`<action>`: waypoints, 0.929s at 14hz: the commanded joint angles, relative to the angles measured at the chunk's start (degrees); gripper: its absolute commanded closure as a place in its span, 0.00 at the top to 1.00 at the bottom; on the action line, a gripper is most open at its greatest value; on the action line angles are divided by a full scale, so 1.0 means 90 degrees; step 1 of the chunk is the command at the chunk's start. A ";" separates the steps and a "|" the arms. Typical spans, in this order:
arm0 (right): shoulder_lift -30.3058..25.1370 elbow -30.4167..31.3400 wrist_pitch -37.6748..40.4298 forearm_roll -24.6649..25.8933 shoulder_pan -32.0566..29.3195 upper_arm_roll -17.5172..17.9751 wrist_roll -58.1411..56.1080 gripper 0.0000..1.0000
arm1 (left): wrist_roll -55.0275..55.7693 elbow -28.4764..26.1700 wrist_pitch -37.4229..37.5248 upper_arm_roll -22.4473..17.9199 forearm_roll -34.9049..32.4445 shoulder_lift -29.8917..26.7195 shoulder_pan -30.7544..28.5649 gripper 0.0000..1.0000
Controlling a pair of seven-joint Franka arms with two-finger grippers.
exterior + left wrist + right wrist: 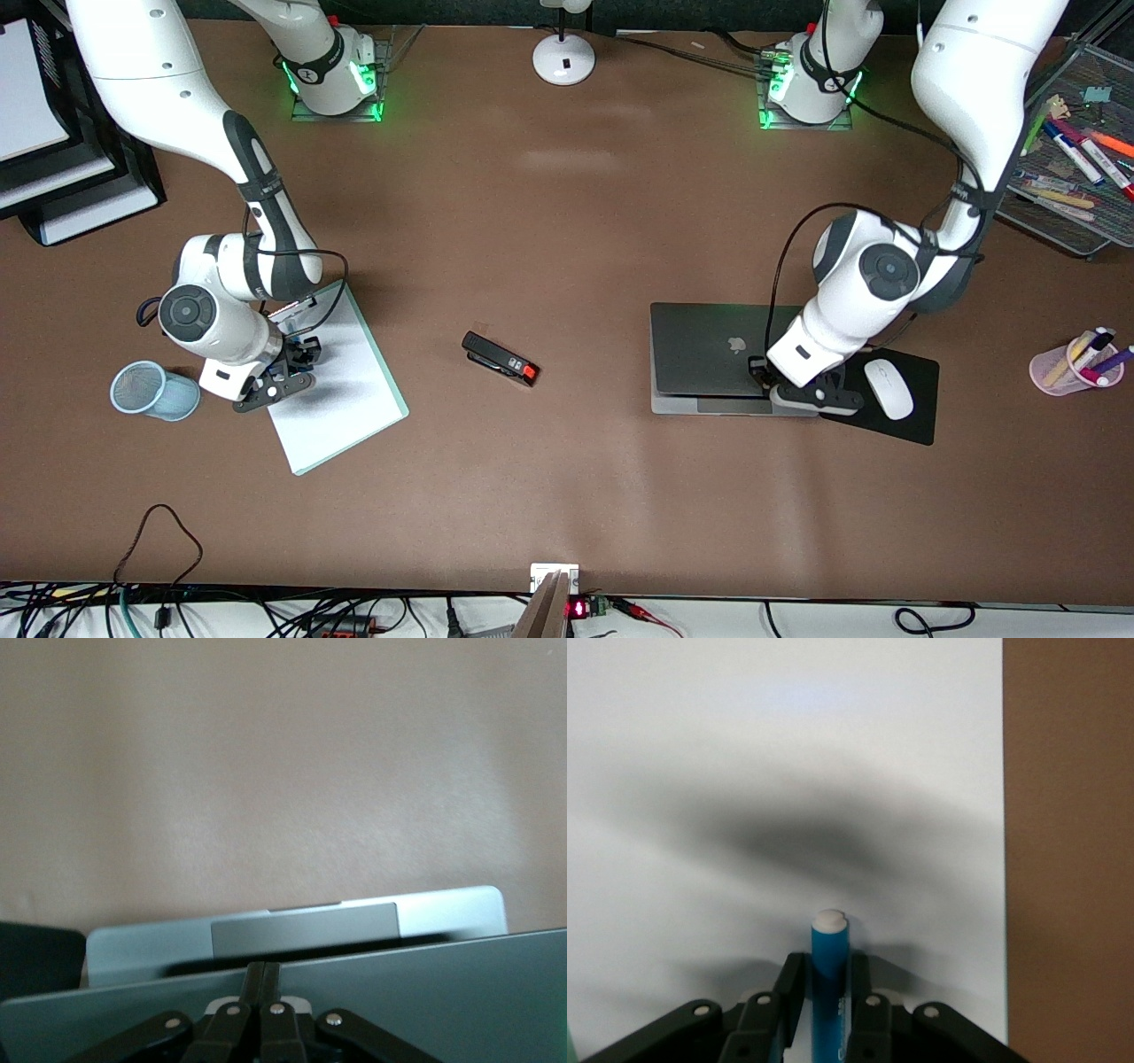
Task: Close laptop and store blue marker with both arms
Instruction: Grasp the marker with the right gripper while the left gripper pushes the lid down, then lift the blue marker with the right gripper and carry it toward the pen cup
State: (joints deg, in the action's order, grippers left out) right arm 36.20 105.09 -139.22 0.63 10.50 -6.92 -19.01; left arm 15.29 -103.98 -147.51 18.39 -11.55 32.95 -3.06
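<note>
The laptop (700, 354) lies toward the left arm's end of the table, its lid with the apple logo almost down. My left gripper (760, 374) is shut and rests on the lid near its front edge. In the left wrist view its fingers (263, 979) are pressed together on the lid (443, 992), with a thin gap above the base (425, 912). My right gripper (301, 359) is over a white paper sheet (345, 399). In the right wrist view the right gripper (827, 963) is closing on the blue marker (830, 939), pale end pointing out past the fingertips.
A light-blue mesh cup (155, 390) lies on its side beside the sheet. A black stapler (500, 359) sits mid-table. A white mouse (889, 388) on a black pad (912, 425) is beside the laptop. A pink pen cup (1076, 363) and a mesh tray (1072, 168) of markers stand near the left arm's end.
</note>
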 commanded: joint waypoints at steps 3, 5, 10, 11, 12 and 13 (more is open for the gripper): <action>0.0079 -0.0055 -0.0078 -0.0099 -0.0043 0.0046 -0.0153 0.16 | -0.0029 0.0420 -0.0737 -0.0012 -0.0318 0.0790 -0.0002 0.00; -0.0115 -0.0172 0.0010 -0.0099 -0.0014 0.0055 -0.0144 0.11 | -0.0029 0.0420 -0.0972 -0.0061 -0.0318 0.0947 0.0018 0.00; -0.0993 -0.0797 0.1044 -0.0060 -0.0004 0.0114 -0.0347 0.08 | -0.0029 0.0420 -0.1012 -0.0061 -0.0328 0.1055 0.0018 0.00; -0.1189 -0.0797 0.1055 -0.0041 -0.0024 0.0114 -0.0745 0.07 | -0.0039 0.0420 -0.1012 -0.0061 -0.0328 0.1084 0.0018 0.00; -0.1355 -0.0797 0.1046 -0.0089 -0.0091 0.0104 -0.1358 0.07 | -0.0039 0.0420 -0.1012 -0.0061 -0.0337 0.1094 0.0018 0.00; -0.1463 -0.0797 0.1026 -0.0128 -0.0295 0.0104 -0.2012 0.07 | -0.0039 0.0420 -0.1012 -0.0061 -0.0367 0.1104 0.0018 0.00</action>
State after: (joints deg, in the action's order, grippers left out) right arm 26.06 96.81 -130.57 0.48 10.44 -6.37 -27.67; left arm 15.29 -101.63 -156.69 17.95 -13.13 41.88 -3.02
